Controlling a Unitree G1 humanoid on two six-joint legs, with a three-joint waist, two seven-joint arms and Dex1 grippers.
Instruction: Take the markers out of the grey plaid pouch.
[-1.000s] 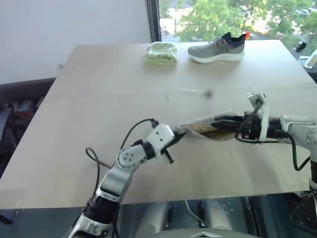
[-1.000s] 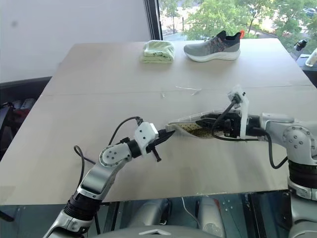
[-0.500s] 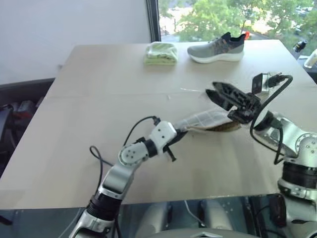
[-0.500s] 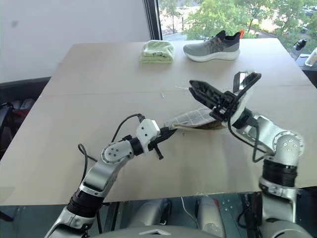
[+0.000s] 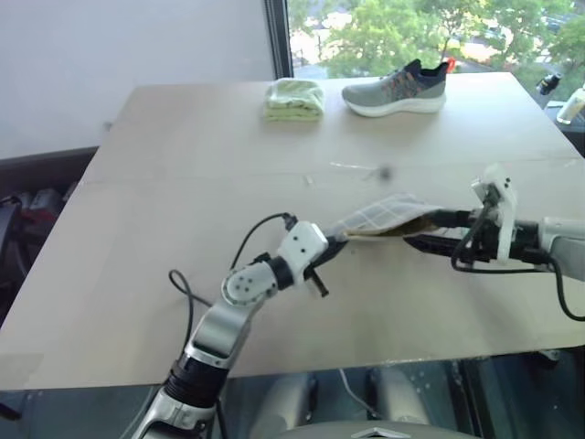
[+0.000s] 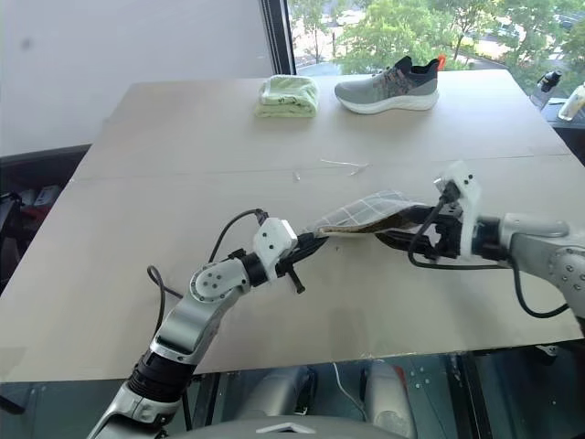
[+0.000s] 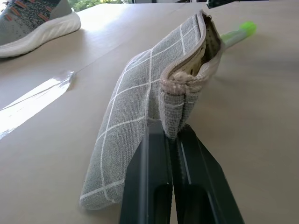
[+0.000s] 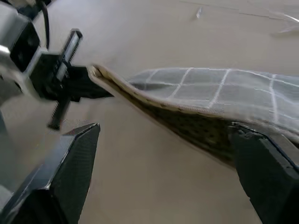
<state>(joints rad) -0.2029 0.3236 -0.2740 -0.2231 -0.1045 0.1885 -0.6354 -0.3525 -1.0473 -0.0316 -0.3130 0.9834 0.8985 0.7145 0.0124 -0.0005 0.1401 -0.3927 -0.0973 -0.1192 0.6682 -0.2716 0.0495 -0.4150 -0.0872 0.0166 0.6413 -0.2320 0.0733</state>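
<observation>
The grey plaid pouch hangs just above the table, its tan-lined mouth turned toward my right arm. My left gripper is shut on the pouch's near end, pinching the folded fabric. In the left wrist view a green-tipped marker shows just past the pouch's mouth; whether it lies on the table or sticks out of the pouch I cannot tell. My right gripper stands open at the mouth end, one finger above the lower lip and one below. In the right wrist view its fingers stand far apart with the pouch between them, the right-hand one against its lining.
A grey running shoe and a folded pale green cloth sit at the far edge of the wooden table. A thin strip of clear tape lies mid-table. A bottle stands off the table's far right.
My right gripper rose and tilted away from the pouch, then came back down level at its mouth with its fingers spread wider. The pouch's free end now sits higher. The left gripper held still.
</observation>
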